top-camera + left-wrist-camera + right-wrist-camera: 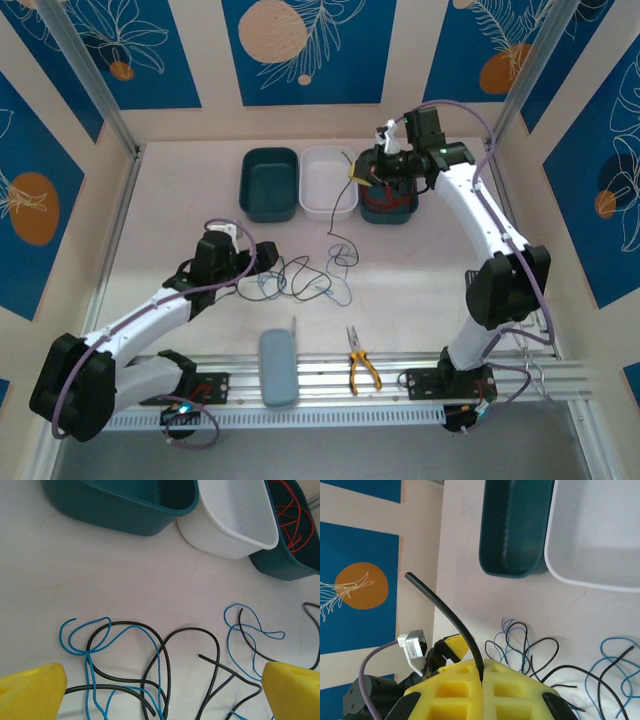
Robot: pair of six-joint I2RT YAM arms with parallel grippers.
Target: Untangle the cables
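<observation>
A tangle of black and light blue cables (300,280) lies mid-table. My left gripper (245,262) sits at its left edge, open. In the left wrist view its yellow fingertips (30,692) stand wide apart, with black and blue loops (150,655) on the table between them. My right gripper (362,172) hovers high by the back bins, shut on a black cable (445,615) whose end sticks up past the closed pads. This cable (338,225) hangs down toward the tangle. Red wires (290,510) lie coiled in the right teal bin (388,205).
An empty teal bin (269,183) and an empty white bin (328,182) stand at the back, left of the bin with the red wires. Yellow-handled pliers (361,372) and a grey-blue case (278,367) rest on the front rail. Walls close in on three sides.
</observation>
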